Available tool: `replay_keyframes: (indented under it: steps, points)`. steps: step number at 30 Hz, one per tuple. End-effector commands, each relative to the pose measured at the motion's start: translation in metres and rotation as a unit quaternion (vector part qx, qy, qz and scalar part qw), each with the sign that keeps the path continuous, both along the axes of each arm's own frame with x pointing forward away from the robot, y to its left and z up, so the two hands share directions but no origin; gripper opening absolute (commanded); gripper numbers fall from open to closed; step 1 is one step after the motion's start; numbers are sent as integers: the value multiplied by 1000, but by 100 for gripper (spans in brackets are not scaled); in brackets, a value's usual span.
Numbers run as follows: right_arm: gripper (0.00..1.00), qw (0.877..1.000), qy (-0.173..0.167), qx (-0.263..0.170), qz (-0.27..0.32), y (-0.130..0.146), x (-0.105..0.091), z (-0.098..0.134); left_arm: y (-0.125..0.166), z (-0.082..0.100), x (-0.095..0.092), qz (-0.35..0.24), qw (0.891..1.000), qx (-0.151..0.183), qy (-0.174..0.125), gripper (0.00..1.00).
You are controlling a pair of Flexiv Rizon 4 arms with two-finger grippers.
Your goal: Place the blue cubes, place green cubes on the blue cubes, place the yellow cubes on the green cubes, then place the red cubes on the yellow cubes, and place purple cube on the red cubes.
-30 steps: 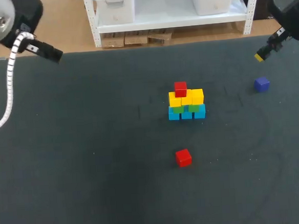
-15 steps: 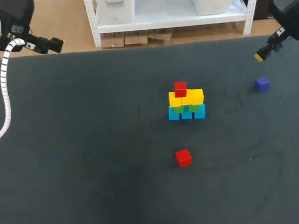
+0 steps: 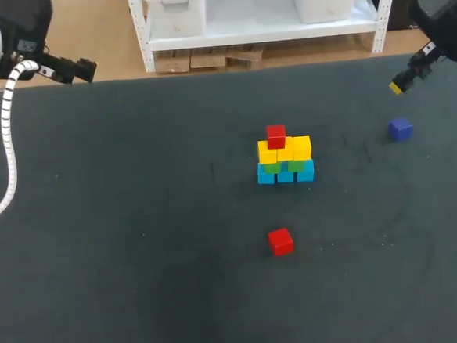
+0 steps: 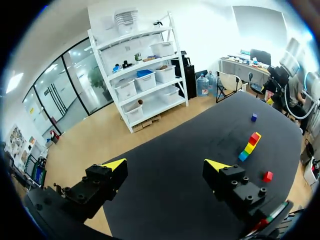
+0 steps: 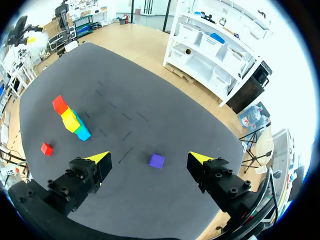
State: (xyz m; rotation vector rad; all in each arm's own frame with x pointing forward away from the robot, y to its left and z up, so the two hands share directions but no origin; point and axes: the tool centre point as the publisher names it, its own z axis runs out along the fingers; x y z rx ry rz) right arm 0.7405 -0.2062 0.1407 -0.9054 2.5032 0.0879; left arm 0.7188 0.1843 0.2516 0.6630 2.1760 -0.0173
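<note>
Two grippers of mine are hanging up over the far corners of the dark table (image 3: 138,225), and neither one is holding anything. I am keeping the fingers of my left gripper (image 4: 166,165) spread wide apart, with only bare table showing between the yellow tips. I am keeping the fingers of my right gripper (image 5: 150,158) spread wide too.

Near the middle of the table a little tower is standing. Its blue cubes (image 3: 266,176) are sitting in a row at the bottom, with small gaps between them. Its green cubes (image 3: 295,165) are resting on the blue ones, and the yellow cubes (image 3: 300,147) are resting on the green ones. One red cube (image 3: 275,136) is sitting on top of the yellow ones, over toward the tower's left end.

Another loose red cube (image 3: 280,241) is lying flat on the table by itself, on the near side of the tower and well apart from it.

One purple cube (image 5: 156,160) is lying alone on the table off to the right of the tower. It is lying below my right gripper, showing between its open fingers, and they are not touching it. My left gripper is hanging well apart from all the cubes.
</note>
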Motion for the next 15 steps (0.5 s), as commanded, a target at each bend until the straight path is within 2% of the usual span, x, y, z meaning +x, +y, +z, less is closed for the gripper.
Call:
replay_keyframes:
  steps: [1, 5, 7, 11, 15]
  points:
    - [100, 1000, 0, 1, 1, 0, 1, -1, 0, 0, 1, 0, 1000, -1, 0, 100]
    - [100, 1000, 0, 1, 1, 0, 1, -1, 0, 0, 1, 0, 1000, -1, 0, 100]
    - [100, 999, 12, -24, 20, 8, -2, 8, 0, 0, 1, 0, 1000, -1, 0, 100]
    - [100, 996, 5, -48, 69, 23, -17, 20, 0, 0, 1, 0, 1000, -1, 0, 100]
    - [100, 987, 2, -91, 134, 40, -42, 29, 0, 0, 1, 0, 1000, -1, 0, 100]
